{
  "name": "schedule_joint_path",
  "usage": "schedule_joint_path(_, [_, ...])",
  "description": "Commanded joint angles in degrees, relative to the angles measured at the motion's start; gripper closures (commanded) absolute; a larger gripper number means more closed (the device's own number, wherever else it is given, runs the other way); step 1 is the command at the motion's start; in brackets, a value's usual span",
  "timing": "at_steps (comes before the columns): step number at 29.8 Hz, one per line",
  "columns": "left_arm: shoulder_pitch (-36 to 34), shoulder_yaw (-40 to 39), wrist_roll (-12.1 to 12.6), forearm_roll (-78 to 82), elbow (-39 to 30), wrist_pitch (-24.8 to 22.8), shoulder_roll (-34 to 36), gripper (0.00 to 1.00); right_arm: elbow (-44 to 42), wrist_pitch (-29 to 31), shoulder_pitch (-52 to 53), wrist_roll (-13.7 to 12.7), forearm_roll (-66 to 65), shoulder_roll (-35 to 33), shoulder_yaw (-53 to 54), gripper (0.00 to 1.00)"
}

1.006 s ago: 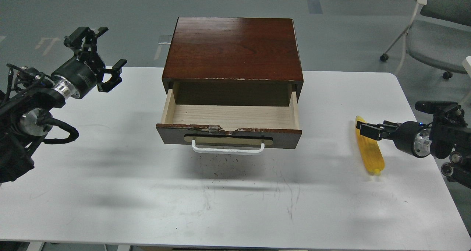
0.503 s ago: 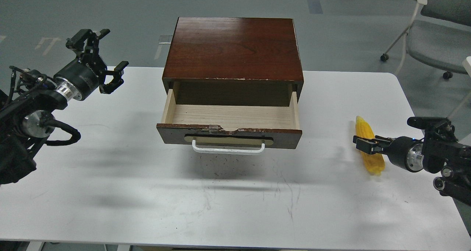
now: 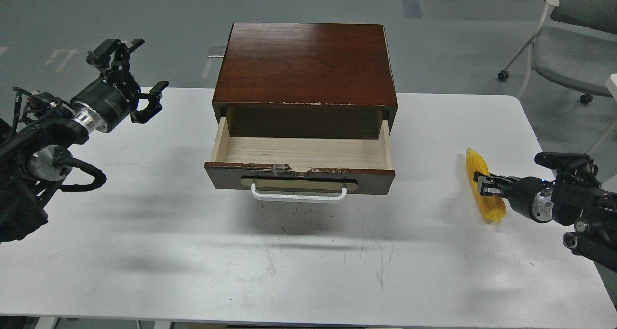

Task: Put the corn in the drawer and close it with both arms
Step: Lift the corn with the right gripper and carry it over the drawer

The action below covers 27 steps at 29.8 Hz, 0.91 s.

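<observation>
Surface: white surface, scuffed with dark marks near its front middle, carrying all the task's things.
Corn: yellow corn cob lying on the surface at the right, well apart from the drawer, its narrow tip pointing away from the robot and its thick end toward it.
Right gripper: right gripper at the corn's middle, coming in low from the right edge; its dark fingers overlap the cob, but whether they are clamped on it or merely beside it I cannot tell.
Drawer: drawer pulled out toward the robot, dark brown front with a tan oval plate, pale wood floor inside showing bare, top edge chipped.
Handle: white bar handle on the drawer front, below the plate.
Left gripper: left gripper held above the surface's far left corner, well apart from the drawer, fingers spread wide with nothing between them.
Cabinet: reddish-brown wooden cabinet that houses the drawer, standing at the surface's far middle.
Floor: grey floor beyond the surface.
Chair: grey wheeled office chair at the far right.
</observation>
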Motion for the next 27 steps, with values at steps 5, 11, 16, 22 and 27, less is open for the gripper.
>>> schedule_joint_path(5, [-0.07,0.01,0.01,0.0,-0.02,0.0,0.05,0.02,5.31,-5.44,11.83,1.59,-1.19,-3.09,-0.23,1.0])
schedule_joint_path(11, [0.02,0.01,0.01,0.0,-0.02,0.0,0.14,0.02,9.27,-10.26,25.88,14.38,-16.11,-4.25,-0.4,1.0])
schedule_joint_path(16, [0.02,0.01,0.01,0.0,-0.02,0.0,0.05,0.02,9.28,-12.74,31.95,21.16,-23.94,-1.18,-0.49,1.0])
schedule_joint_path(22, [0.02,0.01,0.01,-0.09,-0.02,0.0,0.05,0.02,9.63,-13.88,32.85,21.16,-33.25,6.9,-0.93,1.0])
schedule_joint_path(27, [0.02,0.01,0.01,-0.09,-0.02,0.0,0.31,0.02,10.07,-15.46,31.79,21.16,-40.66,12.62,-4.78,1.0])
